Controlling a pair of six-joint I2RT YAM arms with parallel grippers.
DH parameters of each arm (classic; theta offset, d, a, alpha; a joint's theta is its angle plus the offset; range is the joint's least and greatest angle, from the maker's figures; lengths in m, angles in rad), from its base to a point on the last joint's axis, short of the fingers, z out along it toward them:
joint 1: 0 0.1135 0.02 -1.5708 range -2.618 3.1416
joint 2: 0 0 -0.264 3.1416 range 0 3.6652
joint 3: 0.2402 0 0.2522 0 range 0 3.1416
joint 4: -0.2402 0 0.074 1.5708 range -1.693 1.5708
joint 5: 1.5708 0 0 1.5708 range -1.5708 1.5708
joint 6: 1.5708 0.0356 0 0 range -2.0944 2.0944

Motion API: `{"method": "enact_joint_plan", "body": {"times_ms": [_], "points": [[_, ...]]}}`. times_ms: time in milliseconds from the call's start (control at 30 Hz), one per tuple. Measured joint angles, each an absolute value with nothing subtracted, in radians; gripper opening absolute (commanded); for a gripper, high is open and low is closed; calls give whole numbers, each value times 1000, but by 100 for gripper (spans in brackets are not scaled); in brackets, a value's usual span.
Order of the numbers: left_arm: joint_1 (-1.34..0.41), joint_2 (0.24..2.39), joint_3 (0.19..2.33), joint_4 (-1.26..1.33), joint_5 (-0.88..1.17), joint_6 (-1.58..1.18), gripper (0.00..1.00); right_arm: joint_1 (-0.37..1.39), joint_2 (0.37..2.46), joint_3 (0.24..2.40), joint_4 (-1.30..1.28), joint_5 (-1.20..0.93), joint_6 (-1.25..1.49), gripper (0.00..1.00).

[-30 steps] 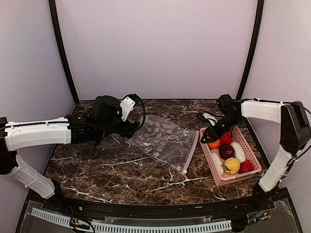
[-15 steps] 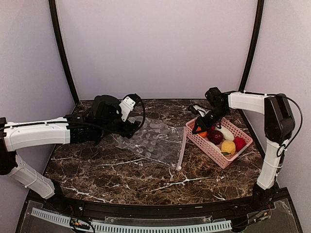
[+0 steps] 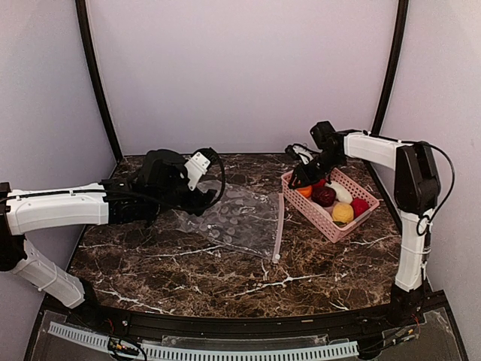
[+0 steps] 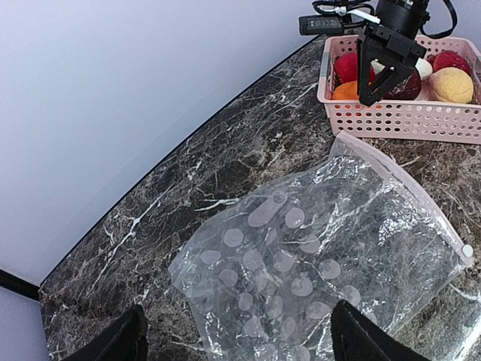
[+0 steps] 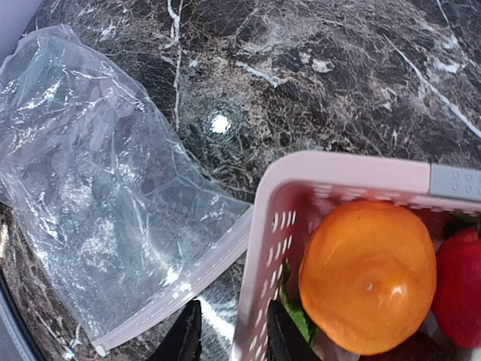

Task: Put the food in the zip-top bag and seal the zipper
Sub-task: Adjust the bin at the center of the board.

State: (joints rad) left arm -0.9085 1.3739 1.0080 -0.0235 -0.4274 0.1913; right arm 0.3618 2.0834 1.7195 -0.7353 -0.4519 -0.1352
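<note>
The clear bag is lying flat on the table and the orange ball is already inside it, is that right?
No. The clear bag does lie flat on the table, but the orange ball is not inside it; it sits in the pink basket, as the right wrist view shows.

A dark marble table (image 3: 188, 263) veined with white stands before plain pale lilac walls (image 3: 240, 75), black curved posts (image 3: 80, 9) at its far corners, evenly lit.

pink basket (image 3: 308, 212), spotted clear bag (image 3: 240, 214), orange ball (image 5: 368, 274)
</note>
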Motion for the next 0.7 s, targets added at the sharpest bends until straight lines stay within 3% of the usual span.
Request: {"method": "enact_joint_plan", "body": {"times_ms": [167,333,467,700], "points": [[-920,1374,1008,-24,-401,191,81,311,1924,1630,-762,-447,-182,42],[-930,1378,1014,-48,-354,189,76,122,1817,1625,-756,-417,-258,41],[-941,1389,1022,-63,-333,186,76,-1,1850,1626,-762,-368,-350,37],[-948,1391,1028,-76,-321,186,76,-52,1971,1646,-815,-332,-475,34]]}}
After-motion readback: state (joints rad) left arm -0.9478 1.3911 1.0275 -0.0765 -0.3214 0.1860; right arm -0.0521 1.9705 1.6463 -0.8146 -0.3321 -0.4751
